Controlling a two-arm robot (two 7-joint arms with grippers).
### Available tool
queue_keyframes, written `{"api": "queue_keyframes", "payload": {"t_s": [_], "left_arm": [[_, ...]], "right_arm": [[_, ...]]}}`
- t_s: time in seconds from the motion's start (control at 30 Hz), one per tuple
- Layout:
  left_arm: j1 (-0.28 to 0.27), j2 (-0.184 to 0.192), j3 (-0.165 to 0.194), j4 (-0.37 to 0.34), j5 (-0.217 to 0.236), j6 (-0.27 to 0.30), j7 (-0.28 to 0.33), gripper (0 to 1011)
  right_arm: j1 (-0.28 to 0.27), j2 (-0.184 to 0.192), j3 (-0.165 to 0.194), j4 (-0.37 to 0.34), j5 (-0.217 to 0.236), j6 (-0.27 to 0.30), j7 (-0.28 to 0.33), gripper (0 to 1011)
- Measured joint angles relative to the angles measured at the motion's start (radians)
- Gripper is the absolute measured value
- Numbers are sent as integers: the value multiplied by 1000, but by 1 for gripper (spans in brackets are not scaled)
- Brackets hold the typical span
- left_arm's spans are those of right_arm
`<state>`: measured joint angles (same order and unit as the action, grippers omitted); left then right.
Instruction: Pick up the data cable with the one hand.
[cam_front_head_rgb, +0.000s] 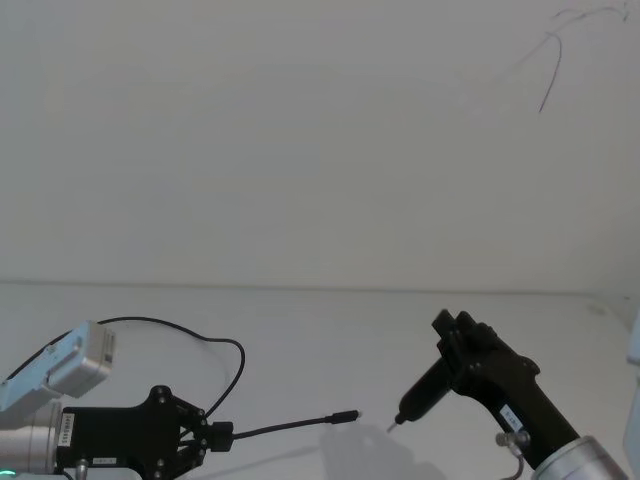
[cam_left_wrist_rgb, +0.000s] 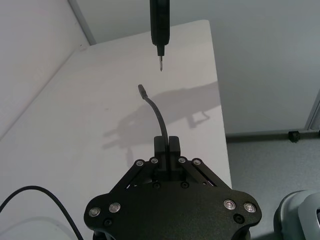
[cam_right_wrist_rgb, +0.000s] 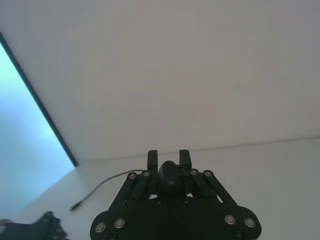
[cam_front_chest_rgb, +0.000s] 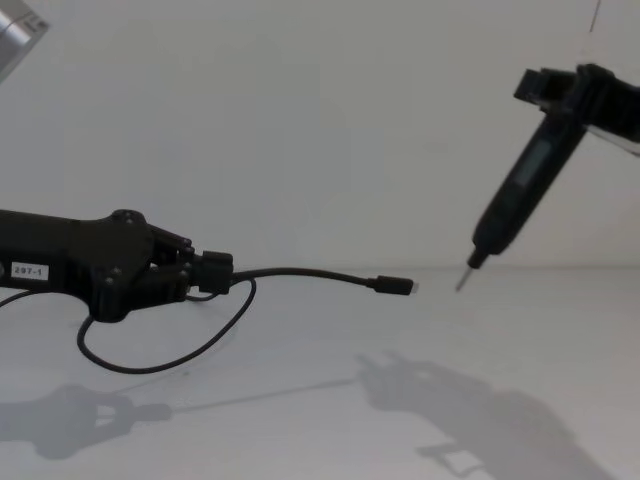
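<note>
Head high, chest low — wrists close.

We get bright, diffuse light from above. White table and wall nearly merge, low contrast. Soft-edged grey shadows of left gripper, data cable, pen-like tool on tabletop in chest view. Right wrist view dimmer.

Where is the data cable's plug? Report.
Chest view, centre: the data cable's plug hangs above the table, held out by the left gripper, just left of the pen tool's tip.
</note>
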<state>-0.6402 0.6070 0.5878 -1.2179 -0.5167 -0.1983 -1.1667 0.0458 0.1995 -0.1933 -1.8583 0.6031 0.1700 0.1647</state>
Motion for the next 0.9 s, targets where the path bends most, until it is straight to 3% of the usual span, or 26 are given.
{"api": "queue_keyframes", "payload": {"t_s": [0.4, 0.9], "left_arm": [[1, 2, -1, -1, -5, -1, -5, 39], [2, 3, -1, -1, -7, -2, -7, 39]], "right_arm": [[20, -25, -14, -12, 66, 23, 18, 251], [48, -30, -32, 23, 89, 3, 45, 251]]}}
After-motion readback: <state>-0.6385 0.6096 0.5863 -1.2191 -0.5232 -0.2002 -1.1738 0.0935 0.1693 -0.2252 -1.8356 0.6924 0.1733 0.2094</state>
